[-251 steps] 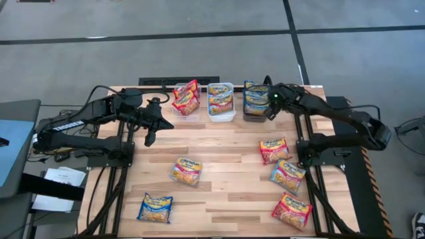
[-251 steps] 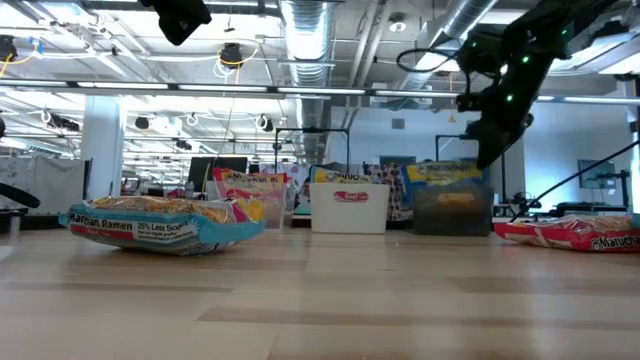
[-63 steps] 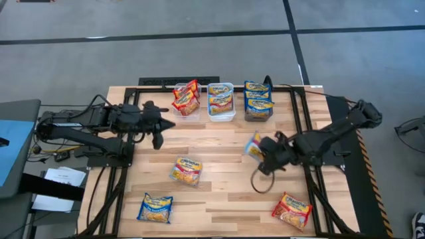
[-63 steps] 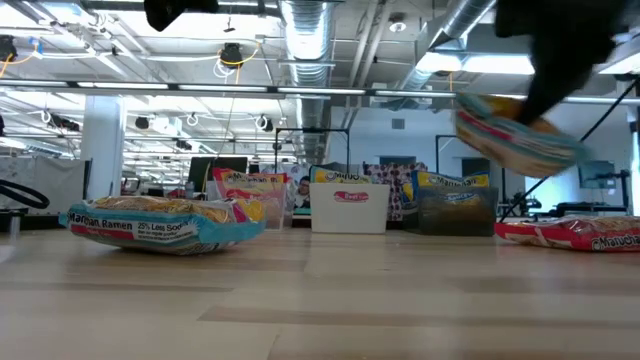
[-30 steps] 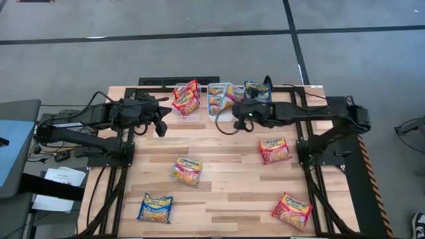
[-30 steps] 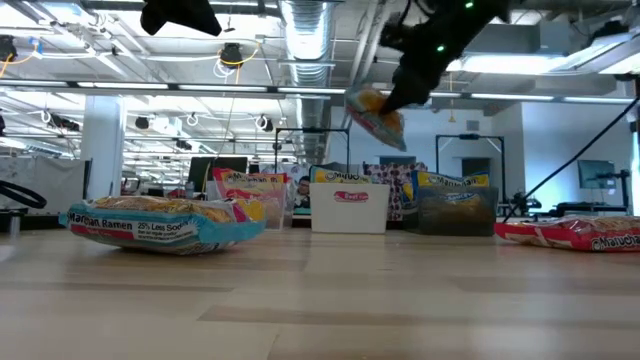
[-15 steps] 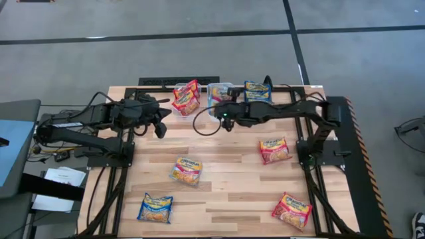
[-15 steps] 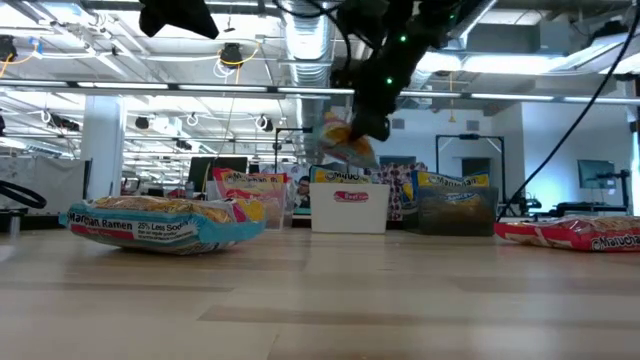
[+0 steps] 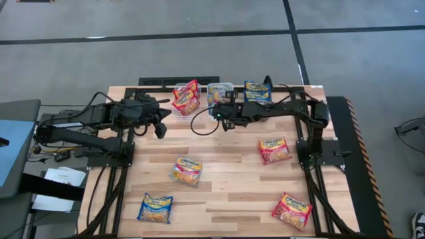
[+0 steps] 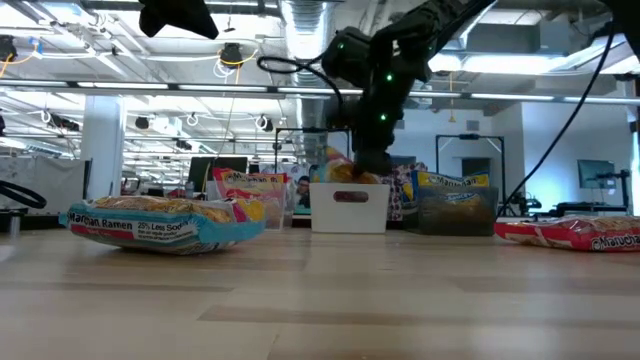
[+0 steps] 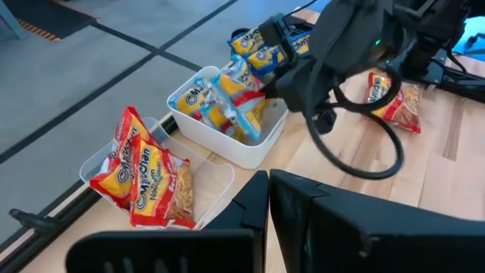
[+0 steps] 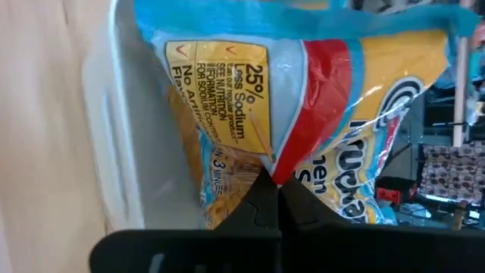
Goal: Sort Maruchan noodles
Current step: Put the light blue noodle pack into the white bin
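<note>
My right gripper [image 10: 366,168] is shut on a light blue and red Maruchan noodle packet [image 12: 318,91] at the white bin [image 11: 244,155], the middle of three bins at the table's far edge. The packet [image 11: 233,92] stands tilted in that bin among others like it. Red packets [image 9: 186,97] stand in the clear bin on the left, and blue and yellow ones [image 9: 257,91] in the dark bin on the right. My left gripper [image 9: 159,127] hangs shut and holds nothing above the table's far left. My right gripper pinches the packet's edge [image 12: 274,173] between its two fingers. The fingers slant down from the table's right side. The packet hangs tilted below them, with its lower part inside the white bin [image 12: 106,114].
Several loose packets lie flat on the table: one left of centre [image 9: 187,170], a blue one at the near left [image 9: 155,208], one right of centre [image 9: 274,150] and one at the near right [image 9: 291,209]. Bare wood lies between them.
My right gripper has carried the packet toward the table's left edge and down, from above the gap between the white and dark bins into the white bin. It has also rolled its wrist. The packet has sunk from well above the bins into the bin.
</note>
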